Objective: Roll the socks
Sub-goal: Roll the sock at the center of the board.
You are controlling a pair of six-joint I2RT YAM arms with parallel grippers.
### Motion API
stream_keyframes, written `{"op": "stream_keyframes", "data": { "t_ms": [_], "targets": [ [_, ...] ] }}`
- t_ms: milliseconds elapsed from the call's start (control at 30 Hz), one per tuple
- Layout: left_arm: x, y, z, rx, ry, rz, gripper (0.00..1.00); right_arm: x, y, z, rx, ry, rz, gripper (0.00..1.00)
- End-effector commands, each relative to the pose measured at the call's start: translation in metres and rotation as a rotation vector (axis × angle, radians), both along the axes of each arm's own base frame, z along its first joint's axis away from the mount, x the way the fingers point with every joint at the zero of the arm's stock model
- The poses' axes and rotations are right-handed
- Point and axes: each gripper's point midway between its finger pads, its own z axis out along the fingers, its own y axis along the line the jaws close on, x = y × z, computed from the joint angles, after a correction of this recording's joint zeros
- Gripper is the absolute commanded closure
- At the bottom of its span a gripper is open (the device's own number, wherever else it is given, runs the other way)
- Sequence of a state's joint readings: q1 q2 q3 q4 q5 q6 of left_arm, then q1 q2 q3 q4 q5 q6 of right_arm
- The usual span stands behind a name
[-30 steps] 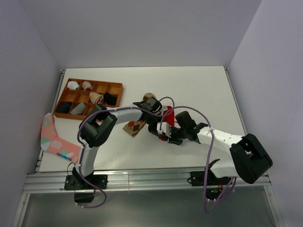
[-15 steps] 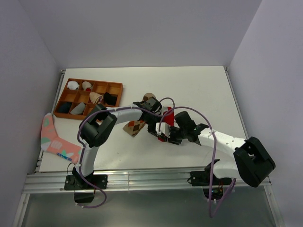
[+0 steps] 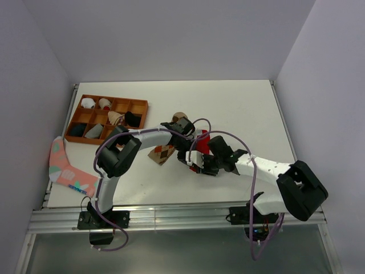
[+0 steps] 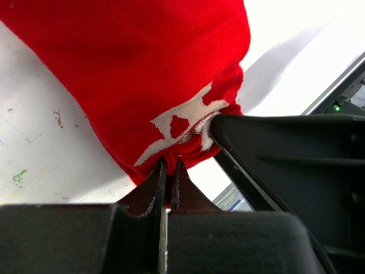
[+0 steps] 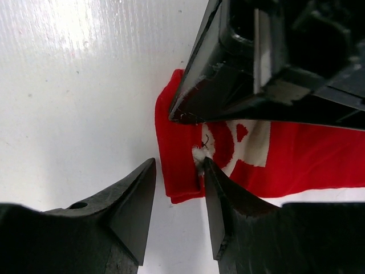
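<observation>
Jaws of the left gripper (image 4: 168,169) pinch tight on the bunched hem of the red sock (image 4: 131,68), a soft knit with white markings, lying flat at mid-table. Right gripper (image 5: 178,171) jaws stand narrowly apart, straddling the sock's folded end. The tan argyle sock (image 3: 162,154) lies just left. The table (image 3: 239,108) is white and scuffed, and the walls (image 3: 171,40) are pale and plain.
</observation>
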State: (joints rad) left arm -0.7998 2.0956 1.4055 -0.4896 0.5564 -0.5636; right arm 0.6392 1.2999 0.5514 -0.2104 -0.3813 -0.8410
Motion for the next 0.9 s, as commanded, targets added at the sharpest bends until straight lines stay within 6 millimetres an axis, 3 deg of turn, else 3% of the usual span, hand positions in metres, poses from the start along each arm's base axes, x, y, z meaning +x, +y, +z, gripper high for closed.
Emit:
{"op": "stream_keyframes", "data": {
  "t_ms": [0,233,567,700,867],
  "targets": [
    [-0.006,0.015,-0.023,0.087,0.018,-0.029,1.0,0.01,0.005,0.006,-0.015,-0.032,0.018,0.53],
    [-0.007,0.012,-0.021,0.062,0.038,-0.048,1.0,0.009,0.004,-0.002,-0.042,-0.007,0.03,0.51],
    [-0.008,0.009,-0.018,0.034,0.07,-0.036,1.0,0.006,0.006,-0.004,-0.027,0.027,0.008,0.81],
    [-0.003,0.01,-0.015,0.026,0.052,0.041,0.87,-0.004,0.009,0.001,-0.008,0.107,0.019,0.87],
    [0.019,0.003,0.009,-0.049,-0.068,0.162,0.8,-0.019,0.008,0.006,0.028,0.22,0.024,0.91]
  ]
}}
